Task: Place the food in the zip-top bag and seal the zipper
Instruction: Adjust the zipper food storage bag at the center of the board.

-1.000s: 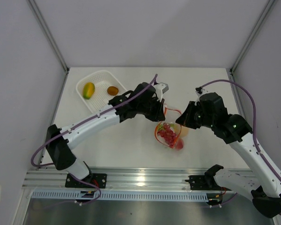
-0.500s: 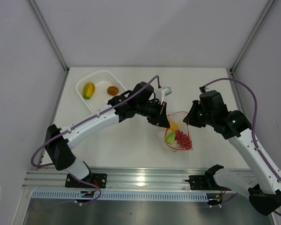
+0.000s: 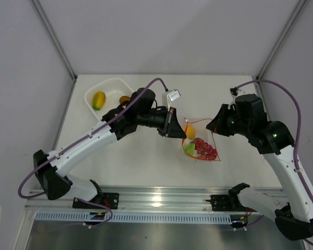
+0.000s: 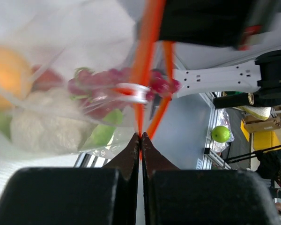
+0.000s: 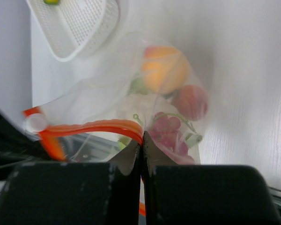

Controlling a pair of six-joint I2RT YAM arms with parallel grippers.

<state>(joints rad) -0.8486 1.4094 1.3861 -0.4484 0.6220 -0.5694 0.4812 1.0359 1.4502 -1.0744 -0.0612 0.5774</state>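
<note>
The clear zip-top bag [image 3: 200, 146] hangs above the table between my two grippers. Its red-orange zipper [image 3: 198, 122] is stretched between them. My left gripper [image 3: 173, 130] is shut on the zipper's left end [image 4: 141, 117]. My right gripper [image 3: 215, 126] is shut on its right end [image 5: 126, 127]. Inside the bag are the red grape cluster [image 3: 203, 148], an orange piece [image 3: 189, 131], a white-and-green piece [image 3: 190, 149] and a peach-coloured piece [image 5: 191, 102]. The yellow-green mango [image 3: 98, 99] lies in the white mesh basket; a brown piece [image 3: 124, 99] is partly hidden behind my left arm.
The white mesh basket [image 3: 110, 112] stands at the table's back left, under my left arm. An aluminium rail [image 3: 156, 198] runs along the near table edge. White walls close in the back and both sides.
Both grippers have lifted the bag, the right moving slightly right. The zipper is now drawn straighter and the bag hangs with the food at its bottom.
</note>
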